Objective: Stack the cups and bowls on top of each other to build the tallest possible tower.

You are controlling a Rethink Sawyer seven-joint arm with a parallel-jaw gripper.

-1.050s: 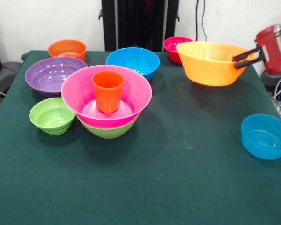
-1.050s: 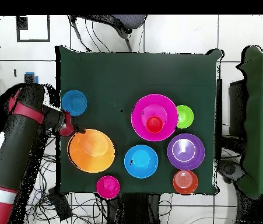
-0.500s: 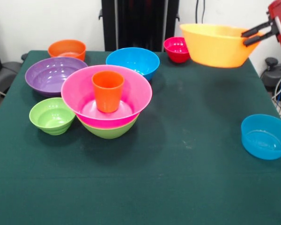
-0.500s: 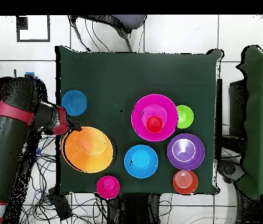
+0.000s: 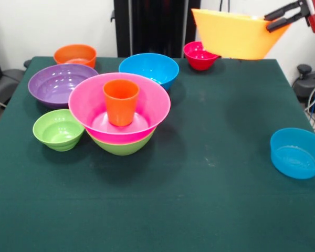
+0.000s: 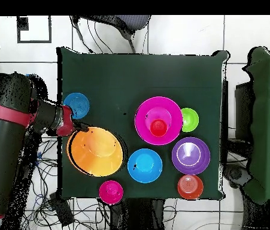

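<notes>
hand pinching the big orange bowl's rim, lifted off the surface.
held tilted by one edge, probably for carrying; the tower with orange cup sits well away, lower.

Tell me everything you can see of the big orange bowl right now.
The large orange bowl is glossy plastic, wide-mouthed, tapering to a narrower base. It hangs in the air above the table's far corner, tilted, touching no other bowl. The gripper pinches its rim on one side, nothing else supporting it. The small red bowl sits on the table just beneath its lower edge. From overhead it looks empty.
</notes>
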